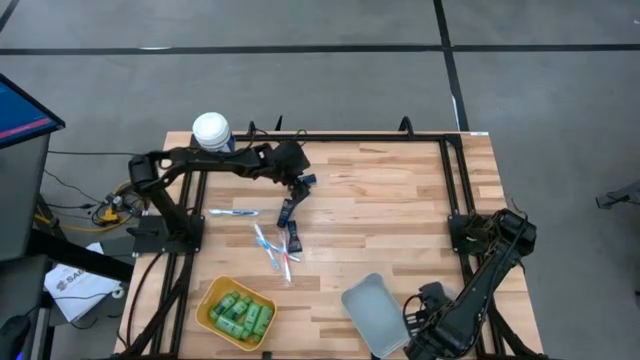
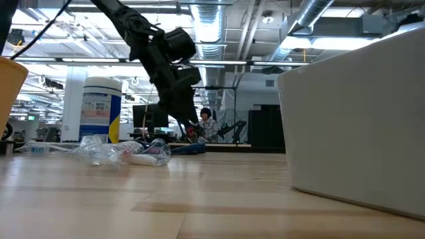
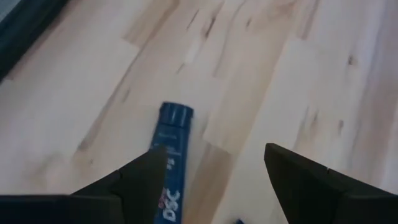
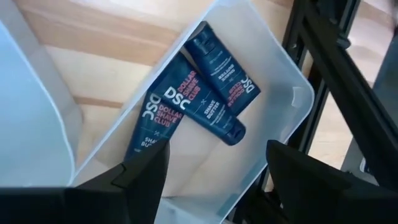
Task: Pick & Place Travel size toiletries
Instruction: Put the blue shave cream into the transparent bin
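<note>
While our right gripper (image 4: 211, 168) hangs open and empty, three navy "DSC Dollar Shave Club" tubes (image 4: 186, 102) lie in the white plastic bin (image 4: 283, 109); our left gripper (image 3: 214, 171), open, hovers above another navy tube (image 3: 169, 168) on bare wooden tabletop (image 3: 280, 74).

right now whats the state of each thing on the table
left gripper: open, above a navy tube lying flat on the table
right gripper: open, empty, over the white bin
white bin: holds navy tubes
yellow bin: holds green bottles
canister: upright, lid on

A white-lidded canister (image 1: 211, 130) stands at the wooden table's (image 1: 390, 200) far edge; a person (image 2: 206, 119) sits far behind.
</note>
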You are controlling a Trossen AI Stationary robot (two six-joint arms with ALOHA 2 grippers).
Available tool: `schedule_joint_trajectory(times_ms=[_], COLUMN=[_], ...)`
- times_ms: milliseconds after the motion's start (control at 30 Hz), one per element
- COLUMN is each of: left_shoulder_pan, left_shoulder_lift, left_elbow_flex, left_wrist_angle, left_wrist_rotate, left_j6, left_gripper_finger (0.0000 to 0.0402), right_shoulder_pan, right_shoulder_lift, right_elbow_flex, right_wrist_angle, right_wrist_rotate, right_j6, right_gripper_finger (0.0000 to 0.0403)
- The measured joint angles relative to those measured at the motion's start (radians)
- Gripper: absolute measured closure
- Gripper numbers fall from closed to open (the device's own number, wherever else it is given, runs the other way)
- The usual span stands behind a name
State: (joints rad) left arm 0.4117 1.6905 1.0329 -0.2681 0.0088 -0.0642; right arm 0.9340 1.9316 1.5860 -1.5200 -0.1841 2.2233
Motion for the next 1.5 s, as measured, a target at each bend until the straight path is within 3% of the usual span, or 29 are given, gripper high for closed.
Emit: schedule_joint_trajectory(times_ms=[500, 933, 1300, 1500], left_shoulder_pan=[-0.001, -0.004, -0.011, -0.014], left_shoulder_lift=[0.187, 0.273, 0.271, 0.221], left_elbow_flex=[0.086, 0.095, 0.093, 0.083], left_wrist_angle=[-0.007, 0.011, -0.001, -0.034], left_wrist_rotate=[-0.135, -0.091, -0.058, 0.015], left_j6=[0.015, 0.002, -0.055, -0.102], left_gripper_finger=[0.0134, 0.0141, 0.0245, 0.0285], right_shoulder_pan=[0.0, 0.0, 0.0, -0.001], right_shoulder_lift=[0.0, 0.0, 0.0, -0.001], right_elbow_flex=[0.0, 0.0, 0.0, 0.021], right_wrist_angle=[0.093, 0.146, 0.177, 0.196], right_wrist_rotate=[-0.006, -0.006, 0.001, 0.087], right_j6=[-0.058, -0.061, -0.061, -0.074], right_gripper_finger=[0.0143, 0.0143, 0.0143, 0.0143])
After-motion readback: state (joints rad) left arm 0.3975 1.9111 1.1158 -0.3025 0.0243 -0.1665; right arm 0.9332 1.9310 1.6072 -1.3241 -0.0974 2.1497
